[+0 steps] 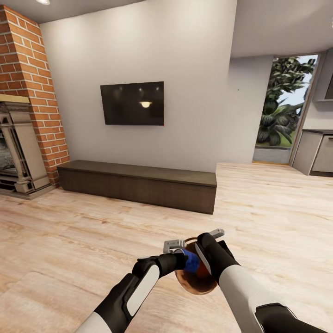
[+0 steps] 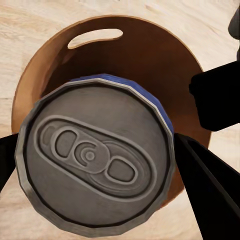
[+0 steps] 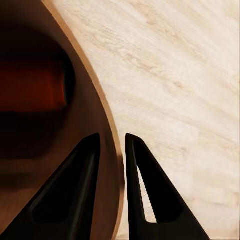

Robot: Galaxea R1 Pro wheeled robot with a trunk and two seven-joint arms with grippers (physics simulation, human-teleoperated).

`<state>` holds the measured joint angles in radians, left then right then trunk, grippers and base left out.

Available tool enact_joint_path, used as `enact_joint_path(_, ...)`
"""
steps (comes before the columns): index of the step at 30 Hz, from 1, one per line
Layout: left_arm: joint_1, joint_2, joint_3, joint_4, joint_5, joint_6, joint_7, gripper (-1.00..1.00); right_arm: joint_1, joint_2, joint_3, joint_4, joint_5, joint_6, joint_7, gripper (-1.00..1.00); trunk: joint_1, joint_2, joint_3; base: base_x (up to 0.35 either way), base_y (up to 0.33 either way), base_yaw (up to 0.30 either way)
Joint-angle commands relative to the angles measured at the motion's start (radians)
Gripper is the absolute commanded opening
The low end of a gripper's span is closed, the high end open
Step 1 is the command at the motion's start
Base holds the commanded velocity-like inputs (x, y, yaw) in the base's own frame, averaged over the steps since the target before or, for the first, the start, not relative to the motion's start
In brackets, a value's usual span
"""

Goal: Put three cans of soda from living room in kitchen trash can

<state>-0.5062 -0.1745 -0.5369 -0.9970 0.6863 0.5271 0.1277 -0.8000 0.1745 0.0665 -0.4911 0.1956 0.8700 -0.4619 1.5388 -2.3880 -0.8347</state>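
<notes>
My left gripper (image 1: 181,257) is shut on a can of soda (image 1: 191,262), held just above the open mouth of the tash can (image 1: 196,283). In the left wrist view the can's grey lid (image 2: 95,159) faces the camera, its blue side showing against the bin's tan inside (image 2: 150,55). Two dark fingers press its sides. My right gripper (image 1: 209,252) is shut on the tash can's rim (image 3: 95,97), one finger inside the wall and one outside. Another orange-red can of soda (image 3: 35,85) lies inside the bin.
A long low dark cabinet (image 1: 138,182) stands ahead under a wall TV (image 1: 132,103). A brick fireplace (image 1: 23,115) is at the left. Grey kitchen cabinets (image 1: 317,152) and a window with plants (image 1: 282,106) are at the far right, across open wood floor (image 1: 259,208).
</notes>
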Motion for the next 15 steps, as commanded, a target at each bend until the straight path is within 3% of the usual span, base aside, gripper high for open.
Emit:
enact_joint_path(1, 0.0, 0.0, 0.0, 0.002, 0.0, -0.001, 0.0, -1.0, -0.001, 0.0, 0.003, -0.002, 0.03, 0.007, -0.001, -1.0, 0.0, 0.0, 0.0, 0.0, 0.0, 0.0)
enact_joint_path(15, 0.0, 0.0, -0.003, 0.032, -0.001, -0.023, 0.0, -1.0, -0.001, 0.0, 0.003, -0.001, 0.031, 0.018, 0.083, -1.0, 0.0, 0.0, 0.0, 0.0, 0.0, 0.0)
